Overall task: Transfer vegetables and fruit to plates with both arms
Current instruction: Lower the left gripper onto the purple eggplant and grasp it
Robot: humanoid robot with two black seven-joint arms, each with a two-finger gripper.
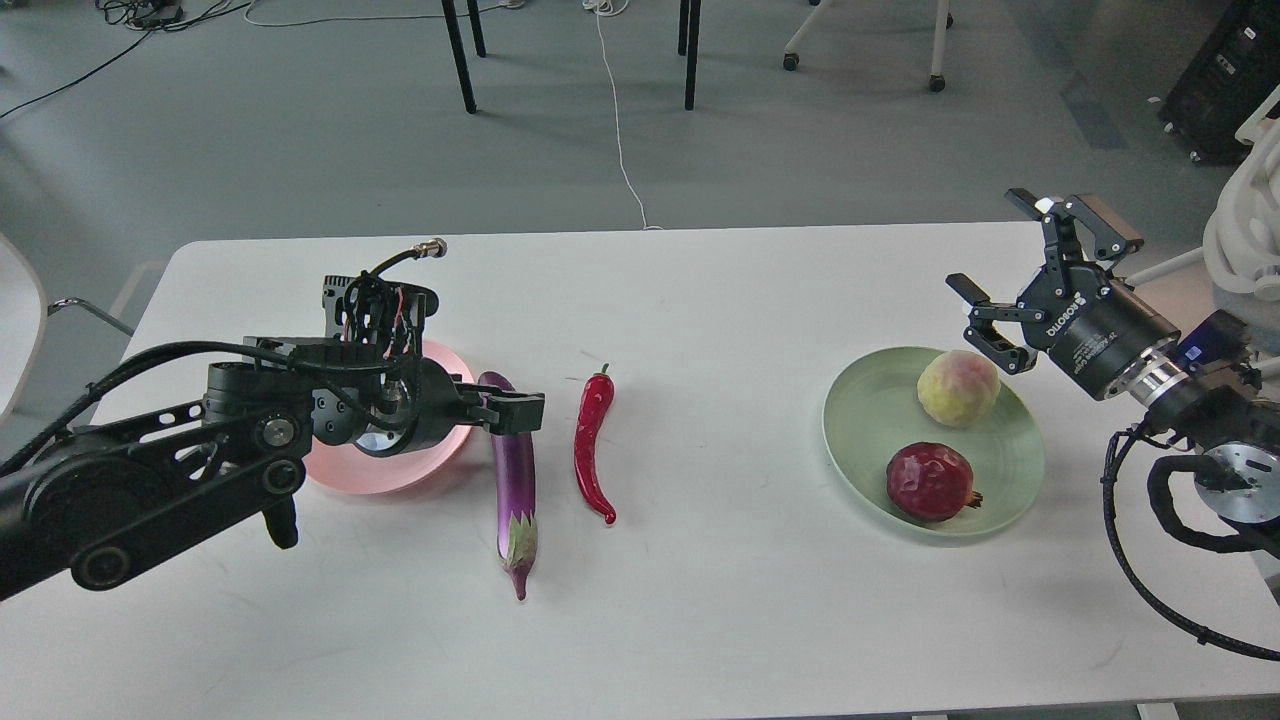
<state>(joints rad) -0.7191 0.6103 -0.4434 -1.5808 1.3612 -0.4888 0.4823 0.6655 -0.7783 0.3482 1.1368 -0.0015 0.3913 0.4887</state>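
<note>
A purple eggplant (514, 480) lies lengthwise on the white table, stem cap towards me. A red chili pepper (592, 445) lies just to its right. The pink plate (372, 472) sits to the left of the eggplant, mostly hidden by my left arm. My left gripper (515, 411) reaches across the far end of the eggplant; its fingers overlap, so I cannot tell how they stand. The pale green plate (862, 420) at the right holds a peach (958, 388) and a pomegranate (930, 482). My right gripper (990, 245) is open and empty, above and behind the peach.
The white table (720, 300) has its far edge near the top of the view, and grey floor with chair legs and a white cable lies beyond it. A white chair stands at the far left.
</note>
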